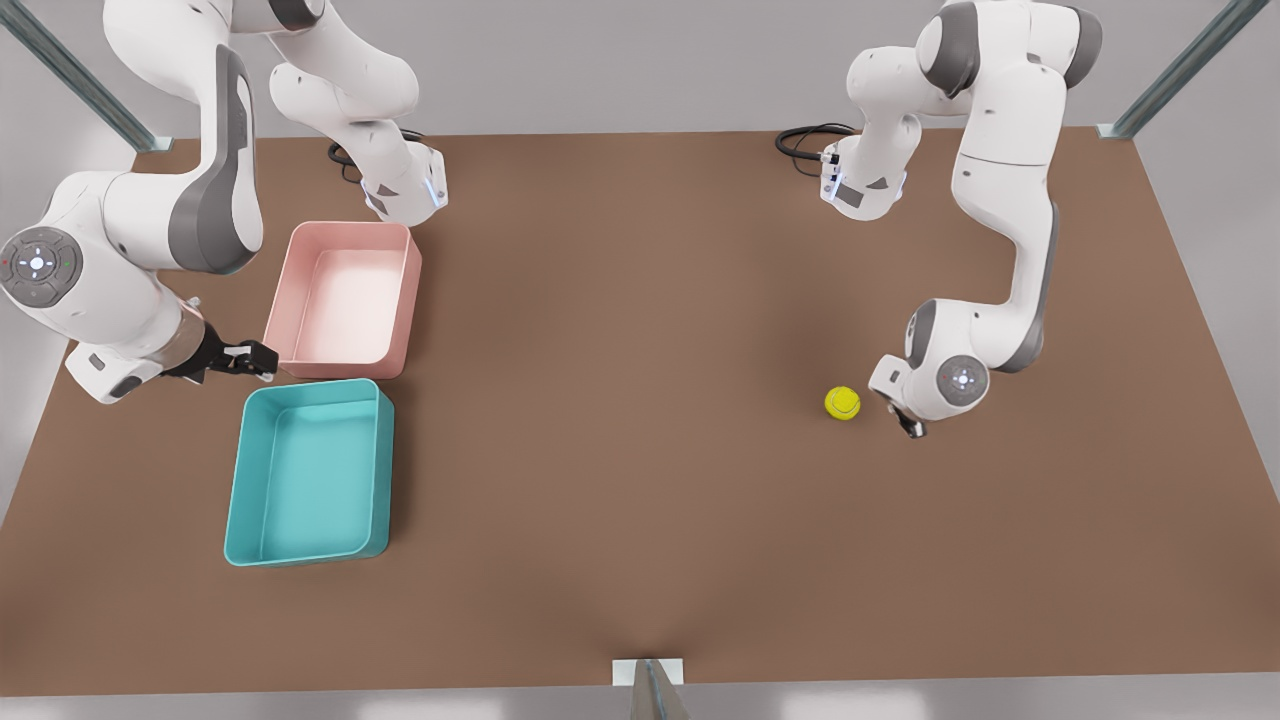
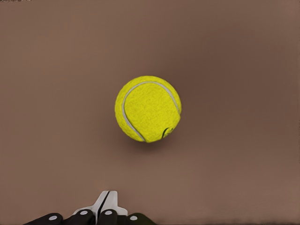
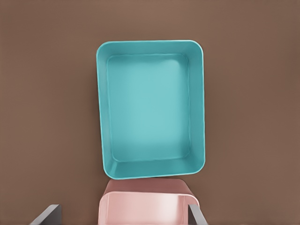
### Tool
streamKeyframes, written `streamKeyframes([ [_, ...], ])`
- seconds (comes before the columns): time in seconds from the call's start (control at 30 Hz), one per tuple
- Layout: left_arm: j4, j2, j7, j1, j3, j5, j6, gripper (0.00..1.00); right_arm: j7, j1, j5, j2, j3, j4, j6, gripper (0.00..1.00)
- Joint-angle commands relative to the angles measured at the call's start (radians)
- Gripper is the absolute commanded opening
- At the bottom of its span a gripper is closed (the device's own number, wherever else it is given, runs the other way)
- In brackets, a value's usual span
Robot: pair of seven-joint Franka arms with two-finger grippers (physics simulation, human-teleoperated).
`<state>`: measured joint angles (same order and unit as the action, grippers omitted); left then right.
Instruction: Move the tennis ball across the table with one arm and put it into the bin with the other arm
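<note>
Transport not begun: tennis ball (image 1: pixel 842 402) lies on the surface beside the closed left gripper (image 1: pixel 912 428), far from the bin (image 1: pixel 306 540), where the open right gripper (image 1: pixel 250 358) waits.

Even, soft light falls from above on the brown desk (image 1: pixel 640 300), bright without harsh glare. Shadows are faint and diffuse: a dim patch lies under the tennis ball (image 2: pixel 148 108) in the left wrist view, and a darker band runs along the bin (image 1: pixel 308 472) on its side toward the front view's right. Pale reflections streak the near desk edge. Edges look slightly smeared.
</note>
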<state>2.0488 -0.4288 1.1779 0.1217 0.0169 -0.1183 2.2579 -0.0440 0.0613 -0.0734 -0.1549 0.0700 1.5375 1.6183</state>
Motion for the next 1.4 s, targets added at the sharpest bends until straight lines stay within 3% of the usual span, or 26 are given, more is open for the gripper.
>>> streamKeyframes([
  [0.0, 0.002, -0.002, 0.296, 0.007, 0.000, -0.009, -0.008, 0.21, -0.002, 0.000, -0.002, 0.000, 0.001, 0.000, 0.005, 1.00],
  [0.43, 0.025, -0.054, 0.192, 0.050, 0.000, -0.008, 0.014, 0.21, -0.005, 0.000, -0.003, -0.012, -0.001, 0.000, 0.017, 1.00],
  [0.57, 0.021, -0.053, 0.053, 0.136, 0.000, -0.001, 0.018, 0.21, -0.005, 0.000, -0.003, -0.014, -0.001, 0.000, 0.022, 1.00],
  [0.6, 0.019, -0.051, -0.050, 0.191, -0.002, 0.081, 0.019, 0.21, -0.005, 0.000, -0.003, -0.014, 0.001, 0.000, 0.023, 1.00],
  [0.67, -0.009, -0.045, -0.338, 0.234, -0.110, 0.365, 0.022, 0.21, -0.010, 0.000, -0.003, -0.014, -0.001, 0.000, 0.022, 1.00],
  [0.8, -0.038, -0.045, -0.382, 0.151, -0.120, 0.651, -0.014, 0.21, -0.011, 0.000, -0.003, -0.017, 0.001, 0.000, 0.023, 1.00],
  [0.87, -0.047, -0.024, -0.423, 0.151, -0.078, 0.485, -0.044, 0.21, 0.001, 0.009, 0.000, -0.086, -0.004, -0.039, 0.046, 1.00],
  [0.9, -0.139, 0.035, -0.731, 0.161, 0.027, 0.237, -0.233, 0.21, 0.000, 0.034, -0.002, -0.112, -0.006, -0.040, 0.089, 1.00],
  [0.93, -0.367, 0.039, -0.922, 0.150, 0.054, -0.142, -0.614, 1.00, 0.012, 0.100, 0.009, -0.163, -0.006, -0.045, 0.103, 1.00],
  [0.97, -0.565, 0.070, -1.119, 0.148, 0.066, -0.089, -0.796, 1.00, 0.104, 0.161, 0.014, -0.238, -0.006, -0.111, 0.104, 1.00],
  [1.0, -0.659, 0.139, -1.585, 0.156, 0.195, 0.218, -0.874, 1.00, 0.230, 0.241, 0.014, -0.337, -0.006, -0.204, 0.095, 1.00],
  [1.03, -0.654, 0.213, -1.402, 0.181, 0.167, 0.097, -0.903, 1.00, 0.248, 0.290, 0.021, -0.367, -0.006, -0.214, 0.092, 1.00],
  [1.07, -0.722, 0.182, -1.393, 0.182, 0.158, 0.089, -0.952, 1.00, 0.418, 0.319, 0.096, -0.394, -0.006, -0.215, 0.095, 1.00],
  [1.2, -0.725, 0.182, -1.393, 0.135, 0.161, 0.101, -0.985, 1.00, 0.673, 0.425, 0.112, -0.489, -0.007, -0.221, 0.218, 1.00],
  [1.37, -0.719, 0.179, -1.396, 0.138, 0.147, 0.121, -0.989, 1.00, 0.724, 0.485, 0.109, -0.471, -0.006, -0.021, 0.448, 1.00],
])
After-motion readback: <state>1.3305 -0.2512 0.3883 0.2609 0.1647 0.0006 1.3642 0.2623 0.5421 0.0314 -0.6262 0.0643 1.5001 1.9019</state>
